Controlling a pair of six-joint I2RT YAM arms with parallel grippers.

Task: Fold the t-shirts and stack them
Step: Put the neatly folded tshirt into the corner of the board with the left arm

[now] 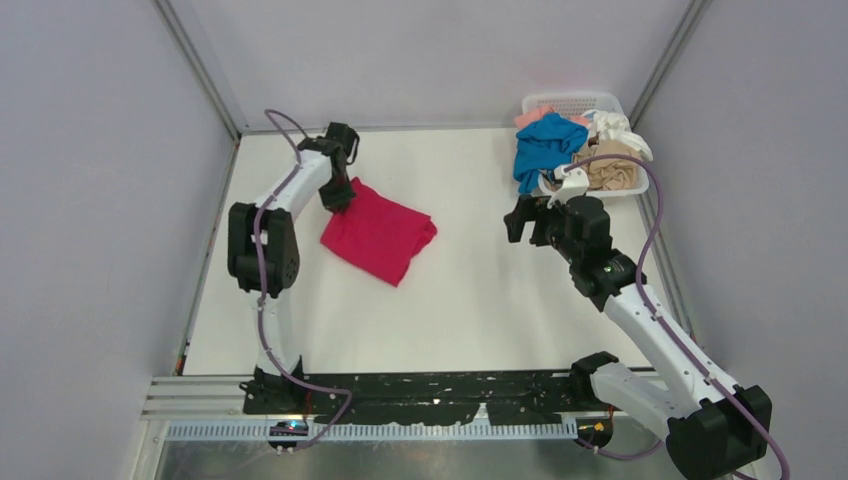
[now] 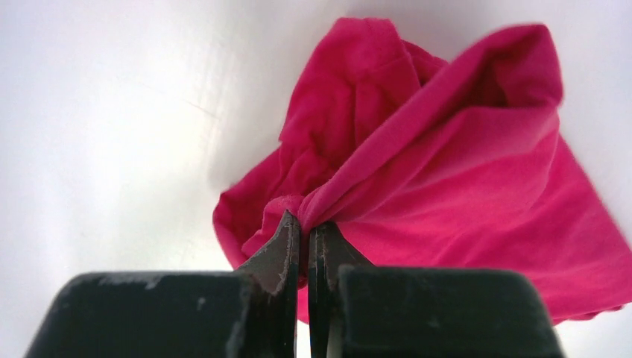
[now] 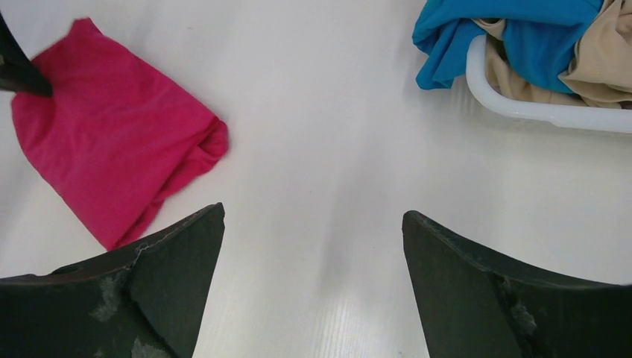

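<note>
Left gripper (image 2: 305, 224) pinched on red shirt (image 2: 462, 186) corner | right gripper (image 3: 313, 246) agape (idle, over bare table) | risk: thin pinch may slip, letting the fold spring open.

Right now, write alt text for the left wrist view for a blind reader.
The left pincer is shut on a gathered edge of the magenta-red t-shirt. The shirt lies rumpled and partly folded on the white table, filling the right half of the picture.

One magenta t-shirt (image 1: 378, 235), one white basket (image 1: 572, 102), perhaps four crumpled t-shirts (image 1: 545, 150) heaped in it, two robot arms (image 1: 262, 245)
</note>
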